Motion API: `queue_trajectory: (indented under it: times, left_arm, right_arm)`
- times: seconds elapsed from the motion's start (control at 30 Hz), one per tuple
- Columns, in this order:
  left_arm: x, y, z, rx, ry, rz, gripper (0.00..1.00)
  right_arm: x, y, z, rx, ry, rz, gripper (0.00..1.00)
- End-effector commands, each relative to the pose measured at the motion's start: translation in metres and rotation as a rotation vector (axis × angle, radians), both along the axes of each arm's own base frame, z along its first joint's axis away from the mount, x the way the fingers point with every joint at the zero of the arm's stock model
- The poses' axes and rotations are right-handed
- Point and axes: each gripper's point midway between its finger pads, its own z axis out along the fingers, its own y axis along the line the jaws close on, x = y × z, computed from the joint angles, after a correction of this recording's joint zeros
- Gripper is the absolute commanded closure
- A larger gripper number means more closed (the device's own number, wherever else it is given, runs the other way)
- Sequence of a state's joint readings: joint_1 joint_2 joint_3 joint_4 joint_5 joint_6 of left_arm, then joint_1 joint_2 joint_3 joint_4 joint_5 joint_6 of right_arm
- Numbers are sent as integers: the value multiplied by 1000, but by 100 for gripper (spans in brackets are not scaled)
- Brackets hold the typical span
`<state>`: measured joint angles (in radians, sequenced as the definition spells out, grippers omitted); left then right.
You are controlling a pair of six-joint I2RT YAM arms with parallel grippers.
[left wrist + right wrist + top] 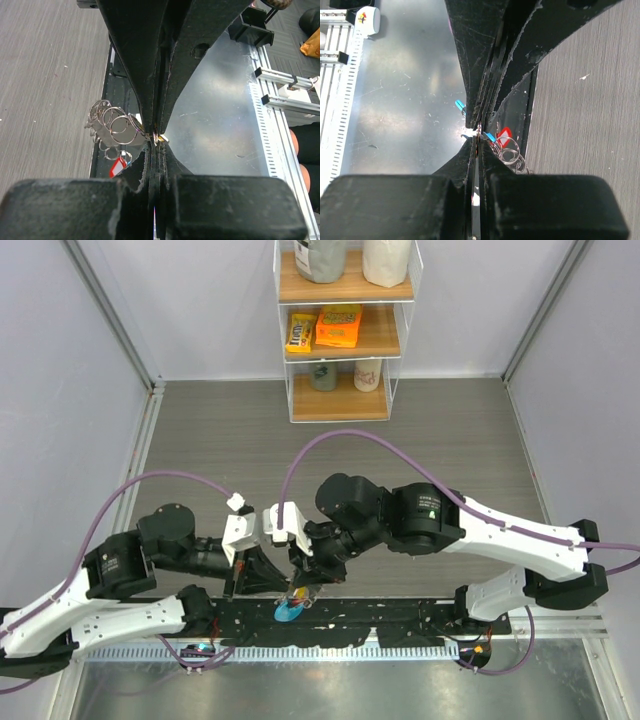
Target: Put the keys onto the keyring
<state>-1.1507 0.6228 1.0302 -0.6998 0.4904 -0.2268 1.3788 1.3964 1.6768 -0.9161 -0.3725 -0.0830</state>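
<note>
Both grippers meet tip to tip high above the near edge of the table. My left gripper (pixel 272 580) (pixel 156 139) is shut and pinches the wire of the keyring (pixel 114 124), whose silvery loops bunch beside its tips. The ring's blue tag (pixel 288 612) (pixel 490 136) hangs below. A red-tagged key (pixel 118 167) (pixel 504 137) dangles from the loops. My right gripper (pixel 306 578) (pixel 478 132) is shut on a small metal piece with a yellow glint (pixel 163 137), seemingly a key, pressed against the left tips. What lies between the jaws is mostly hidden.
A black rail (pixel 400 615) runs along the near table edge, with a shiny metal plate (pixel 395 100) below it. A white shelf unit (pixel 345 330) with snacks and jars stands at the far back. The grey table (pixel 420 430) lies beyond the arms.
</note>
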Motion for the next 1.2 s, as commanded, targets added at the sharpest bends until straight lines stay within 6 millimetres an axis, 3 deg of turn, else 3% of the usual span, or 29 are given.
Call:
queue_trajectory:
  times: [0.0,0.13,0.23,0.37,0.53,0.93,1.17]
  left_arm:
    - [12,-4,13,-65,-58,48,100]
    - [19,-2,21,-144,-87,107,100]
    - [23,0,27,-193,-99,135,100]
    - [26,1,37,-283,-114,164,100]
    - [25,1,49,-379,-119,168,100]
    - [14,2,85,-610,-145,113,100]
    - [11,0,89,-640,-154,90,100]
  right_arm:
    - [-7,2,28,138,2,26,94]
    - [-7,-5,34,200,-12,17,85]
    - [-6,-11,41,245,-25,7,68]
    - [-5,-18,47,309,-49,0,55]
    - [2,-27,57,384,-107,-36,53]
    - [14,-24,63,450,-256,-15,55]
    - [13,-23,74,512,-301,7,56]
